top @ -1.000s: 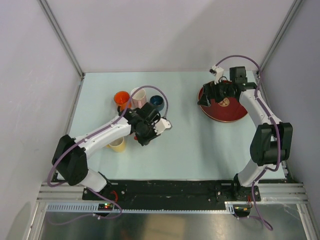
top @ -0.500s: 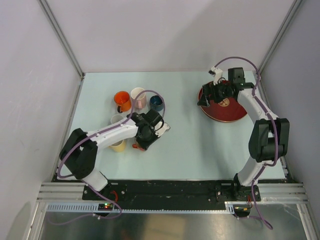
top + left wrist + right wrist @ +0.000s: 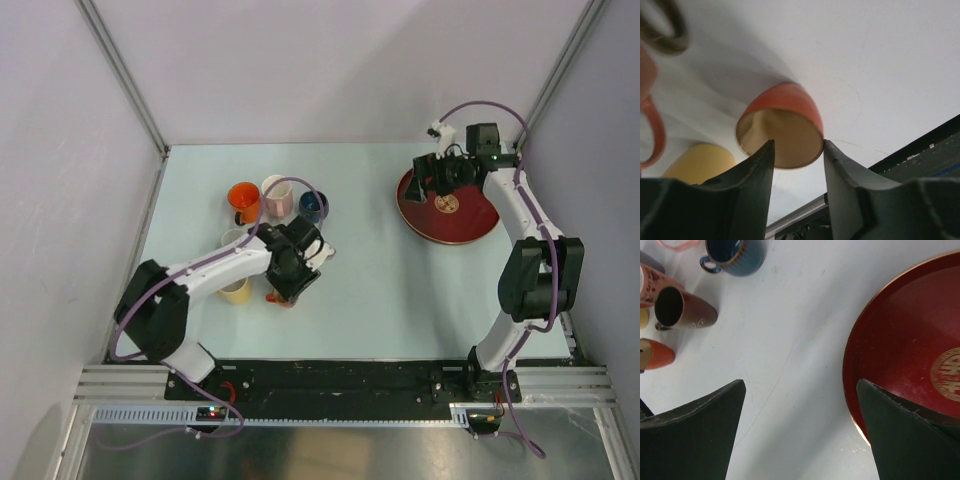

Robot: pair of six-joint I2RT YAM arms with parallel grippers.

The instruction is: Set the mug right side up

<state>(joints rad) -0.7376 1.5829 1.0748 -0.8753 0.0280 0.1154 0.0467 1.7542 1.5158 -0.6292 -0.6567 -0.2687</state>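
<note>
The left gripper [image 3: 797, 142] hangs over the near part of the table [image 3: 400, 290] with its jaws parted. The red mug [image 3: 790, 107] sits right at their tips, its cream-coloured mouth turned toward them. One finger [image 3: 745, 190] reaches over the mouth and the other stands just outside the rim, so one side of the mug's wall lies in the gap between them. That gap is far wider than the wall, and nothing is pinched. From above, the gripper hides almost all of this mug.

Just beside these jaws, on the side of the finger over the mouth, stands a yellow mug [image 3: 700, 162]. A little farther out on that same side is a grey-brown mug [image 3: 234, 238]. Beyond the jaws, toward the back of the table, three more stand in a row close together: an orange mug [image 3: 243, 198], a pale pink mug [image 3: 277, 195] and a dark blue mug [image 3: 313, 205], its handle showing in the right wrist view. A purple cable [image 3: 300, 185] loops from the left arm above this row.

Well apart from all of them, at the far right, the right gripper [image 3: 801, 382] hovers with its jaws spread wide and nothing between them. Bare table lies below the gap. Under one jaw is the rim of a dark red plate [image 3: 900, 330], which bears a gold emblem at its middle.
</note>
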